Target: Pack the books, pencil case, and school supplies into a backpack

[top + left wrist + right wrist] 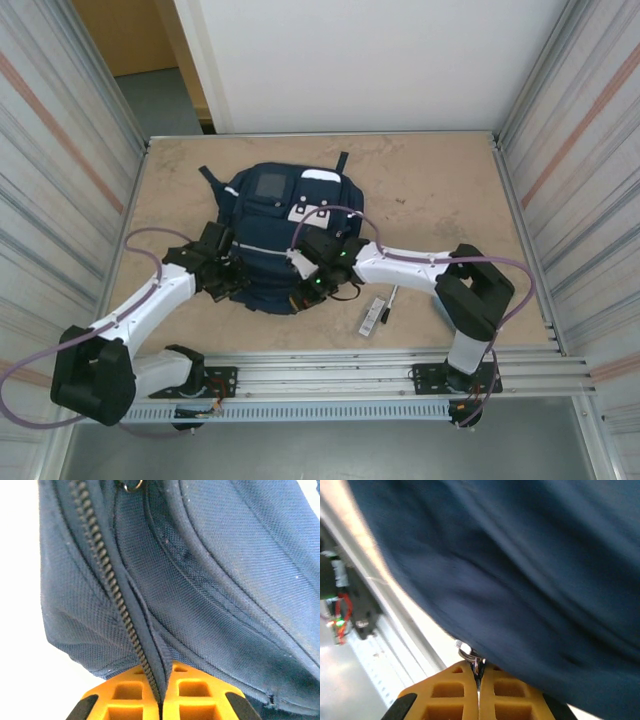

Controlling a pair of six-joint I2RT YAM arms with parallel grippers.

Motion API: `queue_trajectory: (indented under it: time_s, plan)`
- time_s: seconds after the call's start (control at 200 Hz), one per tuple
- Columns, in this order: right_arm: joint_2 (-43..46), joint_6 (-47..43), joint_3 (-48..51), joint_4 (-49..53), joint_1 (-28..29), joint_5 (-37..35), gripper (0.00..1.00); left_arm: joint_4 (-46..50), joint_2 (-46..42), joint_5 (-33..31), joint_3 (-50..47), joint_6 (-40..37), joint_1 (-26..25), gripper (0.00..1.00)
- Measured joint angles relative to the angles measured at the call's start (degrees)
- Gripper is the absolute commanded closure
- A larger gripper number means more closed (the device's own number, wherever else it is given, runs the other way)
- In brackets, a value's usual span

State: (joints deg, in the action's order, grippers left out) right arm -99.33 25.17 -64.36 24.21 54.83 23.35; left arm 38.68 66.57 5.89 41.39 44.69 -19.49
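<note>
From above, my left gripper [232,278] and right gripper [305,290] meet the backpack's [280,235] near edge; the white-and-black bar [373,315] and pen [390,300] lie right of it. Left wrist: my fingers [130,695] pinch backpack fabric beside its zipper [107,580]. Right wrist: my fingers [447,695] clamp the backpack's metal zipper pull [469,655].

You have one large navy-blue fabric backpack [265,215], at the centre of the overhead frame. Lower right of it, count one small flat white-and-black rectangular bar [372,316] and one slim black pen [390,298], side by side. Robot arms: two, the left arm [140,310] and the right arm [410,268]. Grippers: two, the left gripper [161,672] and the right gripper [477,672], each with two orange fingers [127,695], four in all.
</note>
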Motion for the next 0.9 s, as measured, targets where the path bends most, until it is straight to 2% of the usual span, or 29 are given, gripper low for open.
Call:
queue_trajectory:
  time_s: [0.281, 0.466, 0.606, 0.902]
  plan:
    - [5.07, -2.71, 6.97, 2.40, -13.27, -4.44, 1.00, 1.84, 1.42, 1.25, 4.63, -9.09, 8.44, 1.00]
    - [5.60, -3.41, 6.80, 1.20, -13.53, -5.42, 1.00, 5.53, 11.23, 5.68, 13.07, -15.06, 16.35, 1.00]
    - [5.60, -3.45, 5.88, 0.72, -13.25, -6.29, 1.00, 7.48, 16.87, 5.70, 19.82, -18.18, 17.16, 1.00]
    - [0.07, -7.10, 3.91, 0.68, -19.26, -13.09, 0.94, 8.07, 17.29, 9.33, 20.31, -20.98, 17.18, 1.00]
